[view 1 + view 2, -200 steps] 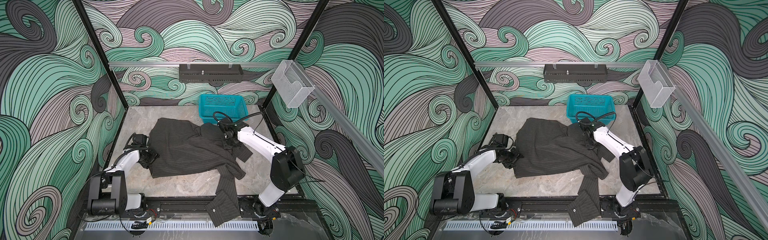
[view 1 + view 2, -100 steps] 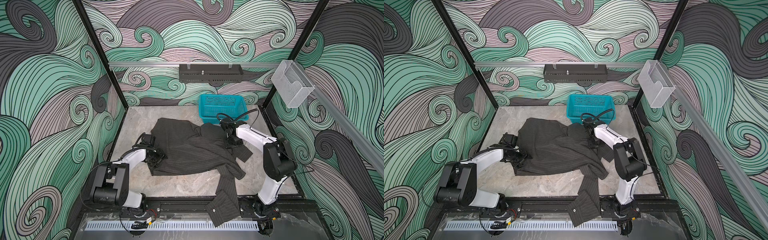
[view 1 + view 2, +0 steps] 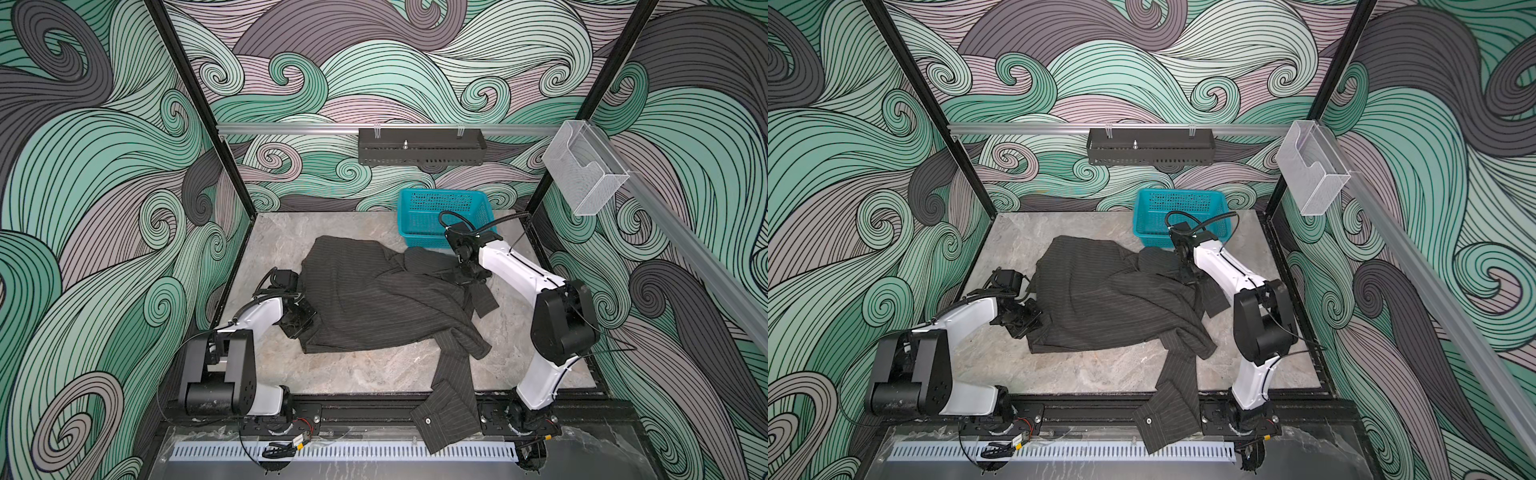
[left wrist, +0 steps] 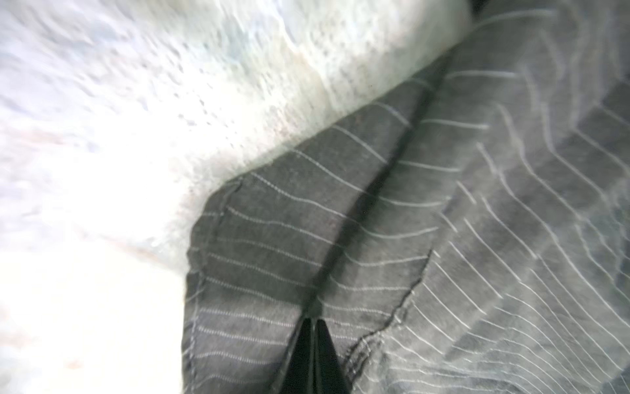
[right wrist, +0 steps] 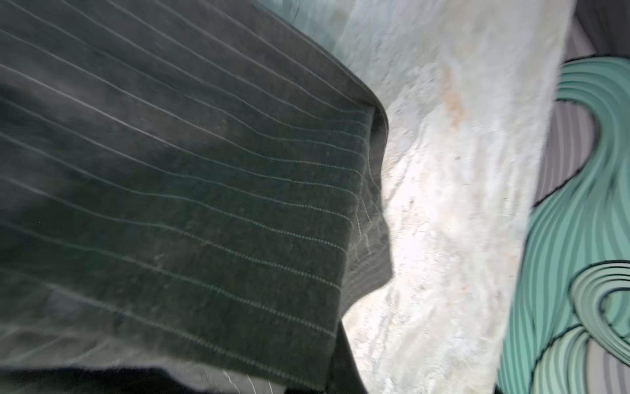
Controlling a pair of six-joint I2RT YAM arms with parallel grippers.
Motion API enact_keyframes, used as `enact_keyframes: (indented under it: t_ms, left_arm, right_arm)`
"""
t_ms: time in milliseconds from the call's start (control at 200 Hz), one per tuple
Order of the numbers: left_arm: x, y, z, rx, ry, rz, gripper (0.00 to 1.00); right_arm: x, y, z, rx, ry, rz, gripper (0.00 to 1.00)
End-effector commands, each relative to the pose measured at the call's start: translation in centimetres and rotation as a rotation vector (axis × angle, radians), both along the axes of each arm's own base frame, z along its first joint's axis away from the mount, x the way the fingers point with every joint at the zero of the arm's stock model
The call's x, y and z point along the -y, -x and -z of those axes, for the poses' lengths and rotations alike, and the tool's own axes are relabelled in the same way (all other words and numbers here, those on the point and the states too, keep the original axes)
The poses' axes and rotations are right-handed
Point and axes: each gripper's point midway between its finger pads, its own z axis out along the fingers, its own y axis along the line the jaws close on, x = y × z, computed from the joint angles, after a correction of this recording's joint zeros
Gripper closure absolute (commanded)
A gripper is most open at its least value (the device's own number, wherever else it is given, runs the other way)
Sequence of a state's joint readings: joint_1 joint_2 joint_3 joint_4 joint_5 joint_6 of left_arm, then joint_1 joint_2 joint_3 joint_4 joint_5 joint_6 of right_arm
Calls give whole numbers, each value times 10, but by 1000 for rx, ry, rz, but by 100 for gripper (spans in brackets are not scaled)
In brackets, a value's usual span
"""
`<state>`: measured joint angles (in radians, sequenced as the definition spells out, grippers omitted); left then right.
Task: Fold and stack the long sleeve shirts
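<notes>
The shirt (image 3: 374, 299) lay crumpled on the table (image 3: 374, 365), one sleeve hanging over the front edge. The left gripper (image 3: 297, 322) and the right gripper (image 3: 467, 276) were pinching its opposite edges, probably to spread it flat.

The left hand (image 3: 305, 328) and right hand (image 3: 466, 279) clasp the shirt (image 3: 374, 299).

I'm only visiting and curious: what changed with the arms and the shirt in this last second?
The left gripper slid in to the left edge of the shirt and its jaws shut on the cloth. The right gripper, at the shirt's far right side by the basket, barely shifted, but its jaws closed too, apparently on cloth. The shirt, the sleeve hanging over the front edge and the basket stayed put.
</notes>
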<state>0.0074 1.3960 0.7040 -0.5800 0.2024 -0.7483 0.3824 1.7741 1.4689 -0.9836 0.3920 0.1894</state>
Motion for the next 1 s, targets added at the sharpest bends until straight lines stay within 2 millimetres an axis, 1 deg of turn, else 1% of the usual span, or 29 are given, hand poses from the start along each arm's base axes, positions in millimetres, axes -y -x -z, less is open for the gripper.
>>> enact_keyframes:
  t_ms: [0,105,190,245,275,350,420,430,450,475,565,615,645,700,720,730,736,766,881,926,956,996]
  left_arm:
    - [-10,-3,-11,11,-48,0,100]
    - [-9,-3,-12,19,-40,0,100]
    - [-7,-3,-12,19,-30,5,100]
    - [-5,-3,-12,20,-21,6,100]
    - [-4,-3,-13,21,-16,8,100]
    - [-2,-3,-14,26,-6,14,100]
    - [-2,-2,-16,29,-5,20,100]
    - [-2,-2,-17,29,-6,20,100]
    - [-2,-1,-17,29,-5,22,100]
    - [-2,-1,-17,27,-4,22,100]
    - [1,0,-18,28,10,27,100]
    - [2,1,-18,26,18,28,100]
    - [3,1,-18,25,21,30,100]
    - [4,1,-20,28,29,31,100]
    - [5,1,-21,30,32,33,100]
    - [5,1,-22,30,34,33,100]
    - [5,1,-22,31,35,34,100]
    - [6,2,-24,33,38,37,100]
    - [6,1,-34,54,41,41,100]
    - [6,1,-38,62,38,44,100]
    - [6,1,-39,65,38,45,100]
    - [6,0,-42,71,34,46,100]
  right_arm:
    - [-8,-8,-68,145,43,-88,100]
    - [-45,-29,-124,292,-7,-198,100]
    - [-69,-53,-171,417,-27,-250,100]
    - [-82,-72,-190,468,-23,-279,100]
    - [-90,-83,-197,490,-17,-294,100]
    - [-102,-111,-219,564,4,-317,100]
    - [-114,-138,-237,643,36,-335,100]
    - [-115,-142,-235,645,42,-341,100]
    - [-117,-147,-248,687,39,-345,100]
    - [-124,-156,-251,713,37,-359,100]
    - [-137,-180,-265,828,11,-370,100]
    - [-146,-191,-266,871,3,-382,100]
    - [-150,-198,-263,885,0,-386,100]
    - [-155,-210,-249,889,8,-388,100]
    - [-157,-215,-240,880,12,-389,100]
    - [-156,-217,-239,878,14,-386,100]
    - [-157,-219,-233,870,16,-388,100]
    - [-157,-224,-224,858,18,-384,100]
    - [-149,-242,-173,771,0,-353,100]
    - [-148,-246,-155,738,-18,-344,100]
    - [-151,-246,-144,715,-37,-348,100]
    - [-160,-245,-135,695,-70,-366,100]
